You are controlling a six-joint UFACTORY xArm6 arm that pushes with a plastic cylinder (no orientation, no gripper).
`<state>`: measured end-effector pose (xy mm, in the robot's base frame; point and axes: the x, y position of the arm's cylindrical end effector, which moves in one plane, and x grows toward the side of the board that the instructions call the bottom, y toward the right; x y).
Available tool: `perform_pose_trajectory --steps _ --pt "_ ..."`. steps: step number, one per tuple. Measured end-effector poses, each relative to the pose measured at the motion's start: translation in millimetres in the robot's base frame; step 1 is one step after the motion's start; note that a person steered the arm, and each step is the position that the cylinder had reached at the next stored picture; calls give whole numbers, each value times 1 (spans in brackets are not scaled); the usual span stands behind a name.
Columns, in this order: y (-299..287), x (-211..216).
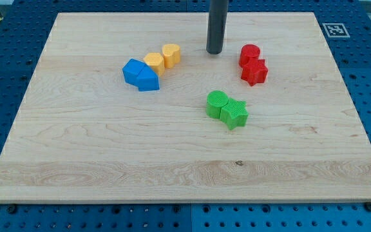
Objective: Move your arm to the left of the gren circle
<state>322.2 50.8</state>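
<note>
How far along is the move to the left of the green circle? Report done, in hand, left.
Done: nothing visible; no block looks disturbed. In hand: my tip sits near the view's top, above the green circle, between the yellow heart and the red circle. Left: bring it down to the board spot just left of the green circle.

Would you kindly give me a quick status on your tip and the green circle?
My tip near the view's top, above the green circle, apart. Green star touching the circle's right. The circle's left side unobstructed.
</note>
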Motion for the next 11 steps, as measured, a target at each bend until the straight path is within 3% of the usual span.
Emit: perform_pose_trajectory --steps 7,11 --pt "-42 18" --pt "-82 87"
